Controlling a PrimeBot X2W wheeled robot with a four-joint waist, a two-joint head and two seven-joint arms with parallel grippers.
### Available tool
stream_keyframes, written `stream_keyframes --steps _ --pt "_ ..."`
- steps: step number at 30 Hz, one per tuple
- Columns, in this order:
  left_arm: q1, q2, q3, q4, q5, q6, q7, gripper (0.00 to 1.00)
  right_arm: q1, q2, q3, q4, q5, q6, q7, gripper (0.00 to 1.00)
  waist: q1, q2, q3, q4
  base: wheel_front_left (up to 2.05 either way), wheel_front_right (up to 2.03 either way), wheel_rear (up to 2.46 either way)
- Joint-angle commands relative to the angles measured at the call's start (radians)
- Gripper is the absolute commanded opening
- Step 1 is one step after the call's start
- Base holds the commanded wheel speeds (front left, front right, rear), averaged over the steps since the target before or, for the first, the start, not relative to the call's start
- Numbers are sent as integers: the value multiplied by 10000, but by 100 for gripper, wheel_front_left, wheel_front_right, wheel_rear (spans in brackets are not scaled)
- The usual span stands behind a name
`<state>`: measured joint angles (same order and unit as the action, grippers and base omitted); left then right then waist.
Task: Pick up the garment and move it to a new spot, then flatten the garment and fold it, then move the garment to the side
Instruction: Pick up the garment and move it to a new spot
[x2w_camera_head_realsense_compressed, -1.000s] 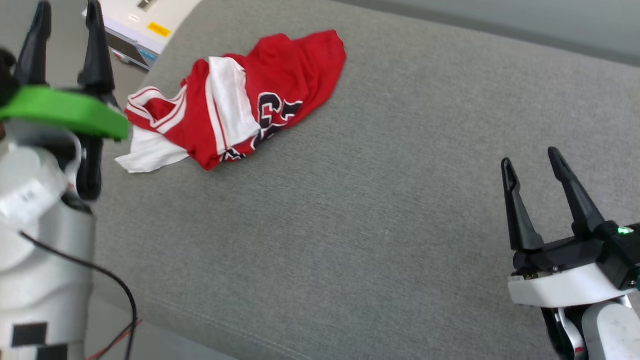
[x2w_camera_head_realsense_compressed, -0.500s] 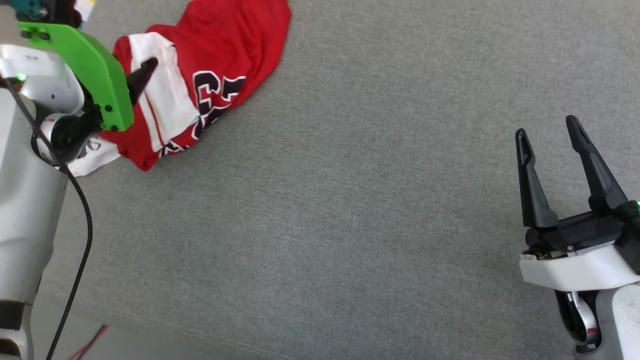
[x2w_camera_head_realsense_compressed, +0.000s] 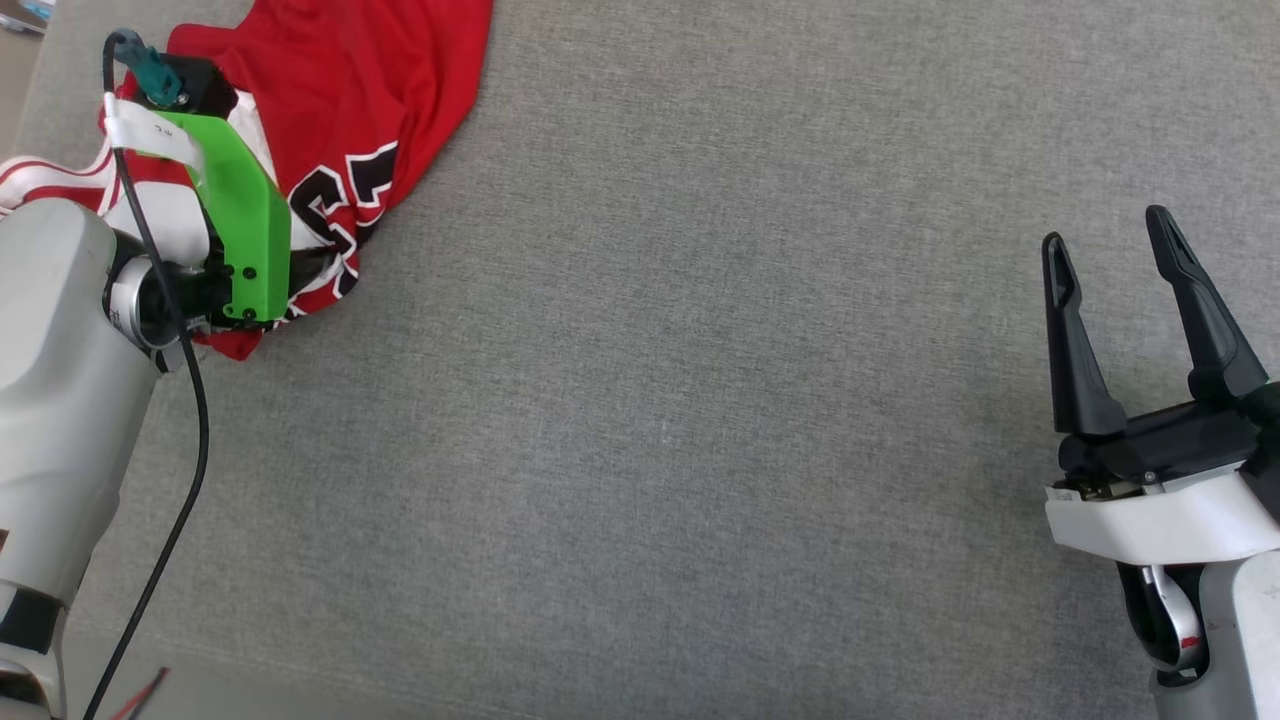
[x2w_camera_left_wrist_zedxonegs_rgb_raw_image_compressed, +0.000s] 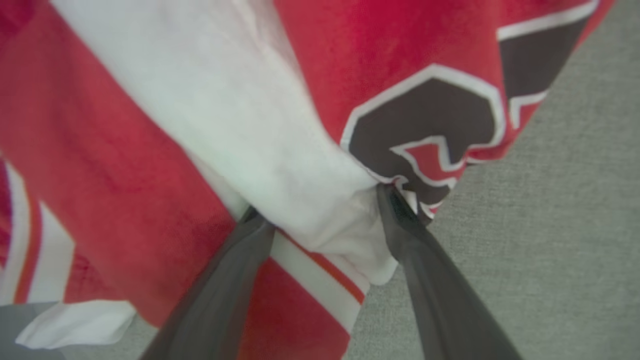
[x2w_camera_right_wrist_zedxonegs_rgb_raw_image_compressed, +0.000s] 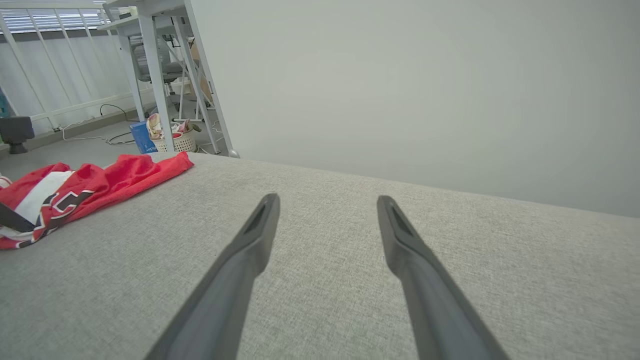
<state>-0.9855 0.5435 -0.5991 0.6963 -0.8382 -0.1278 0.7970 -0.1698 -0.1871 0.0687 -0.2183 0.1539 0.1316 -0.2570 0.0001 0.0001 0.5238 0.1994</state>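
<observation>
The garment (x2w_camera_head_realsense_compressed: 400, 80), a crumpled red jersey with white sleeves and a black number print, lies at the far left of the grey cushion (x2w_camera_head_realsense_compressed: 700, 400). My left arm, with its green bracket (x2w_camera_head_realsense_compressed: 245, 220), reaches over it and hides part of it. In the left wrist view my left gripper (x2w_camera_left_wrist_zedxonegs_rgb_raw_image_compressed: 322, 200) is open, its fingertips pressed into the garment (x2w_camera_left_wrist_zedxonegs_rgb_raw_image_compressed: 150, 150) on either side of a white sleeve fold beside the number. My right gripper (x2w_camera_head_realsense_compressed: 1110, 225) hovers open and empty at the right, far from the garment (x2w_camera_right_wrist_zedxonegs_rgb_raw_image_compressed: 100, 182). Its spread fingers (x2w_camera_right_wrist_zedxonegs_rgb_raw_image_compressed: 327, 200) point across bare cushion.
The cushion's left edge runs just beside the garment. A plain wall (x2w_camera_right_wrist_zedxonegs_rgb_raw_image_compressed: 425, 90) rises behind the cushion. Beyond its far left corner stand white table legs (x2w_camera_right_wrist_zedxonegs_rgb_raw_image_compressed: 155, 75) and a basket (x2w_camera_right_wrist_zedxonegs_rgb_raw_image_compressed: 172, 140) on the floor.
The head camera has tilted down and shifted. My left arm has swung forward and down onto the garment, fingers now astride the white fold. The right gripper stays open, nearly still.
</observation>
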Motion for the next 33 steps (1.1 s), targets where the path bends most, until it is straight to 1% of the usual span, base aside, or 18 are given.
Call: stream_keyframes --steps 1,3,4,5,8,10,14,18,21,23,27,33 --pt "382 -192 -333 343 20 -28 198 100 -193 0 7 16 -8 -9 -47 100 -1 -1 38 -56 0 0 0" --pt "465 -265 -450 566 -35 -28 100 100 -189 26 5 48 -12 -9 -47 100 -1 -1 -3 -72 0 0 0" --pt "495 -294 -511 669 -73 -28 50 40 -173 49 -1 73 -14 -9 -47 100 -1 -1 -50 -76 0 0 0" --pt "497 -298 -556 700 -85 -28 -64 0 -158 66 1 95 -18 -9 -47 100 -1 -1 -104 -81 0 0 0" --pt "408 -138 -726 535 -99 -28 -666 0 -90 122 -3 143 -21 -9 -47 100 -1 -1 -384 -86 0 0 0" --pt "178 223 -873 106 42 -28 -1658 0 38 217 -34 177 -9 -9 -47 100 -1 -1 -787 -61 0 0 0" --pt "-137 636 -972 -474 177 -28 -2891 0 290 364 -90 234 8 -9 -47 100 -1 -1 -1392 -16 0 0 0" --pt "-447 948 -1218 -1220 369 -28 -3743 0 500 528 -168 243 18 -9 -47 100 -1 -1 -1900 -36 0 0 0" --pt "-662 1047 -1523 -1811 564 -28 -4120 0 604 632 -196 261 24 -9 -47 100 -1 -1 -2204 -107 0 0 0" --pt "-788 995 -1768 -2212 685 -28 -4280 0 650 712 -195 259 29 -9 -47 100 -1 -1 -2391 -210 0 0 0" --pt "-1012 710 -2244 -2980 1000 -28 -4521 0 746 878 -203 256 39 -9 -47 100 -1 -1 -2687 -532 0 0 0" --pt "-1147 -21 -2963 -3865 1284 -29 -4698 0 822 1079 -318 199 22 -9 -47 100 -1 -1 -2828 -1210 0 0 0"
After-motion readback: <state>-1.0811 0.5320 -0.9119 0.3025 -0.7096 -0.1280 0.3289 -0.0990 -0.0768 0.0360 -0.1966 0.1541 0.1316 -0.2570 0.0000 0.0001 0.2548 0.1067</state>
